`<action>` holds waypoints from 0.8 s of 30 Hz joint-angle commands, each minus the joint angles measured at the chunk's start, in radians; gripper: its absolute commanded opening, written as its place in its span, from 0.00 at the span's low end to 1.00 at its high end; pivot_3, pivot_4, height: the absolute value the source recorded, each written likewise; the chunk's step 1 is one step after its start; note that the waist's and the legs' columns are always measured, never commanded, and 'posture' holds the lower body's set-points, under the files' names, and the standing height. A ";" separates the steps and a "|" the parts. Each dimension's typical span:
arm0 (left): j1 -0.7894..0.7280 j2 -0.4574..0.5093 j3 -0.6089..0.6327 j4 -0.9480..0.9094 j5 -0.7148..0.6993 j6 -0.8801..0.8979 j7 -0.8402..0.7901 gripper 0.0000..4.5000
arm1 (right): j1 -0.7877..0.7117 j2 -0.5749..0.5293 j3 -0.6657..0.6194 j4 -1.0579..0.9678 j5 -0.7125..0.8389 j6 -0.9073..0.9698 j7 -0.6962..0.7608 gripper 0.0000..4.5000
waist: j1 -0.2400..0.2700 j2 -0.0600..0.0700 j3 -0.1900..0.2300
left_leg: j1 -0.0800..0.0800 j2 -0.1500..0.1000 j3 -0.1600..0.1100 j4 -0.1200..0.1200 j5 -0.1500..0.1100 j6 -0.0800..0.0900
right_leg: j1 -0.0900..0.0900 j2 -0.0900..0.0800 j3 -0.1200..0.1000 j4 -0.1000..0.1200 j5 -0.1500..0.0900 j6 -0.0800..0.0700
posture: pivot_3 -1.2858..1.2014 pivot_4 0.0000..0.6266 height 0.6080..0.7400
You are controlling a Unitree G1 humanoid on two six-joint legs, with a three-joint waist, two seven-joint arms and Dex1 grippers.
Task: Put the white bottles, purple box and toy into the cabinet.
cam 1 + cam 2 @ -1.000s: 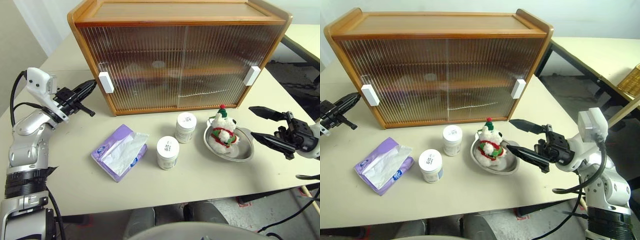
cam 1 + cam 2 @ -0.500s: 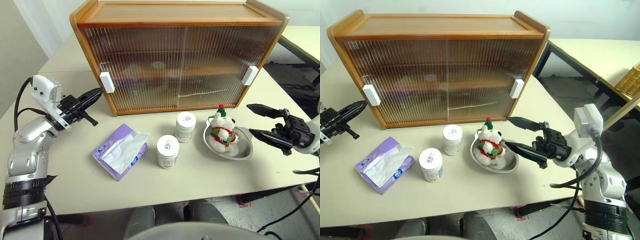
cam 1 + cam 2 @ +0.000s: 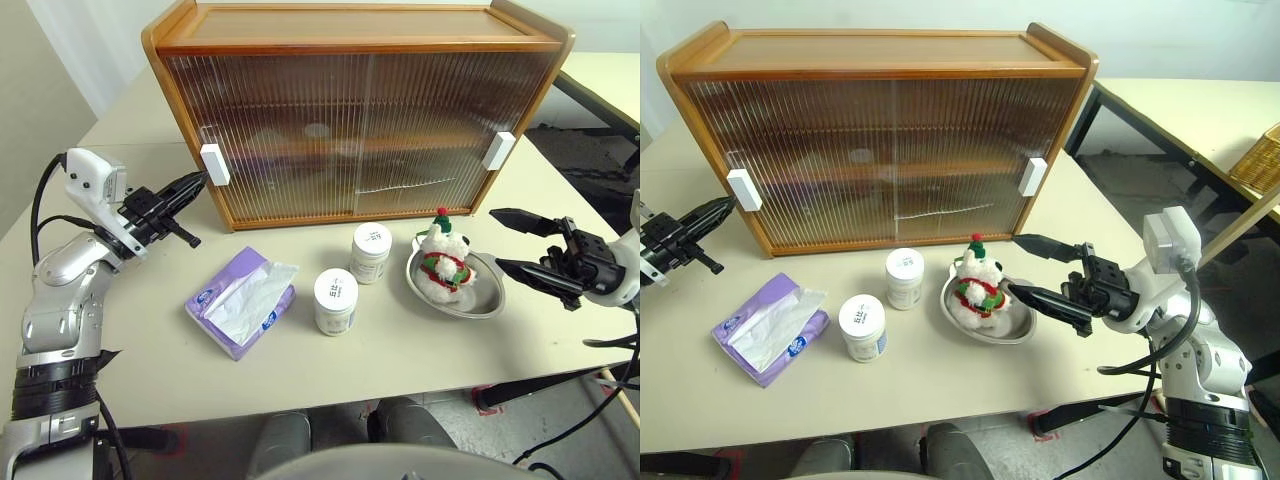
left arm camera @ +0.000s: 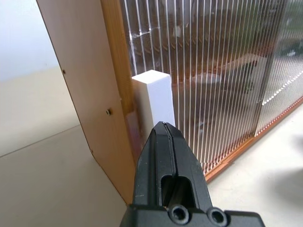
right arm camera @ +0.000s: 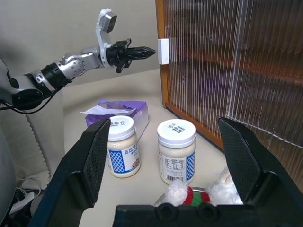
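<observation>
The wooden cabinet stands at the back with both ribbed doors closed. My left gripper is shut and empty, its tip level and just short of the white left door handle. Two white bottles stand on the table in front of the cabinet. The purple box lies to their left with tissue sticking out. The toy sits in a silver bowl. My right gripper is open, pointing left at the toy from just right of the bowl, with nothing between its fingers.
A white handle sits on the right door. The table edge runs close in front of the objects. A second table and a dark gap lie to the right of the cabinet.
My left gripper has edged slightly toward the left door handle and then held still. The right gripper and the objects have stayed put.
</observation>
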 commanded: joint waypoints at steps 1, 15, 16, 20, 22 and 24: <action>-0.006 0.003 0.005 0.006 0.018 0.007 0.019 0.00 | 0.004 -0.007 0.002 -0.011 -0.005 -0.010 -0.003 1.00 | 0.000 0.000 0.000 | 0.000 0.000 0.000 0.000 0.000 0.000 | 0.000 0.000 0.000 0.000 0.000 0.000 | 0.48 0.01 1.00; -0.019 -0.008 -0.002 0.030 0.038 -0.009 0.051 0.00 | -0.007 -0.006 0.009 -0.016 -0.003 -0.008 0.001 1.00 | 0.000 0.000 -0.001 | 0.000 0.000 0.000 0.000 0.000 0.000 | 0.000 0.000 0.000 0.000 0.000 0.000 | 0.48 0.01 1.00; -0.024 -0.010 -0.006 0.033 0.039 -0.009 0.052 0.00 | -0.007 -0.006 0.009 -0.017 -0.004 -0.009 0.001 1.00 | 0.000 0.000 -0.002 | 0.000 0.000 0.000 0.000 0.000 0.000 | 0.000 0.000 0.000 0.000 0.000 0.000 | 0.48 0.01 1.00; -0.056 -0.019 -0.023 0.051 0.036 -0.012 0.039 0.00 | -0.004 -0.008 0.007 -0.020 -0.005 -0.011 0.000 1.00 | 0.000 0.000 -0.002 | 0.000 0.000 0.000 0.001 0.000 0.000 | 0.000 0.000 0.000 0.000 0.001 0.000 | 0.48 0.01 1.00; -0.065 -0.022 -0.032 0.063 0.040 -0.017 0.034 0.00 | 0.000 -0.009 0.003 -0.024 -0.004 -0.010 -0.002 1.00 | -0.001 0.000 -0.003 | 0.000 0.000 0.000 0.001 0.000 0.000 | 0.001 0.000 0.000 0.000 0.001 0.000 | 0.47 0.00 1.00; -0.075 -0.025 -0.039 0.077 0.042 -0.022 0.031 0.00 | 0.003 -0.010 0.000 -0.027 -0.003 -0.010 -0.005 1.00 | -0.001 0.000 -0.003 | 0.000 0.000 0.000 0.001 0.000 0.000 | 0.001 0.000 0.000 0.000 0.001 0.000 | 0.47 0.00 1.00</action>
